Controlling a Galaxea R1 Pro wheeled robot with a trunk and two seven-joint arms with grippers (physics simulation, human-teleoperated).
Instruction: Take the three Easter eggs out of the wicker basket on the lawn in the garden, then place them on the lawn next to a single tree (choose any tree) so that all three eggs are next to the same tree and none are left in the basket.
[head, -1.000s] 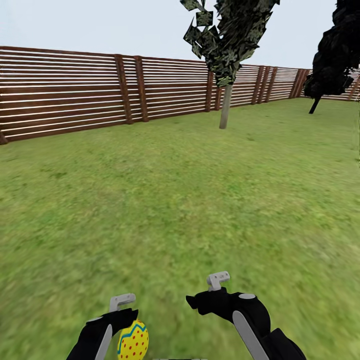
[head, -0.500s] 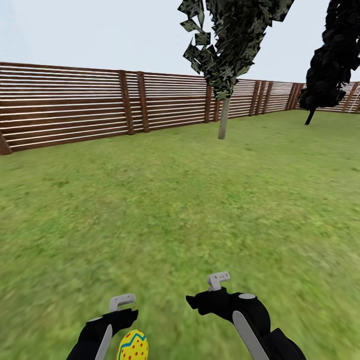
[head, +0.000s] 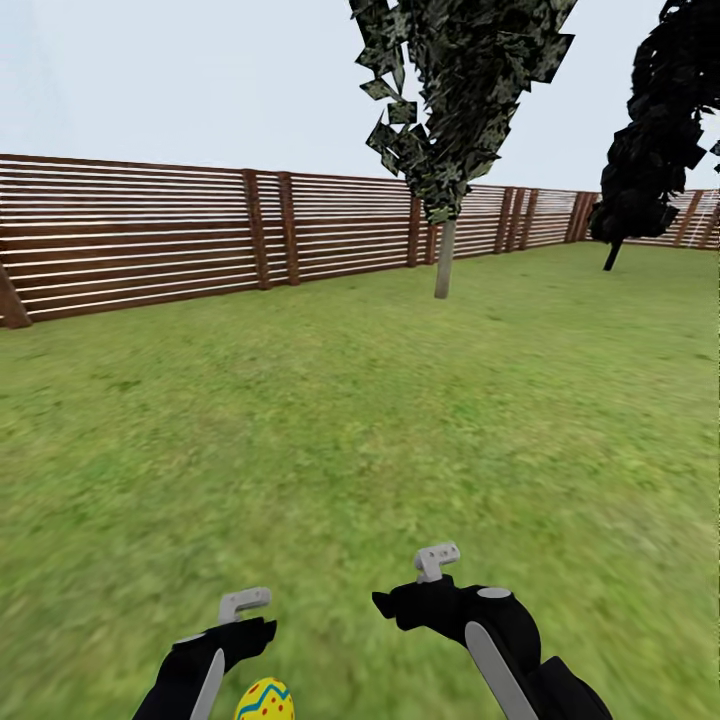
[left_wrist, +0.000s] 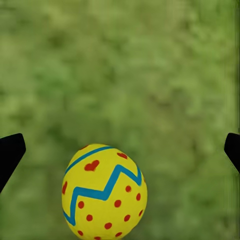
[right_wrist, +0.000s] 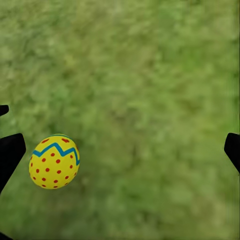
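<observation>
The head camera looks forward and slightly down over both arms, across the lawn (head: 330, 420) to the slatted fence (head: 130, 235) and a pale-trunked tree (head: 444, 258) far off. Each wrist camera faces straight down at blurred grass, close above it, with dark fingertips (left_wrist: 11, 152) at the frame edges. All three views share one Easter egg (head: 265, 699) (nearest in the left wrist view (left_wrist: 104, 192); smaller, beside the right pincer's finger (right_wrist: 54, 161)).
</observation>
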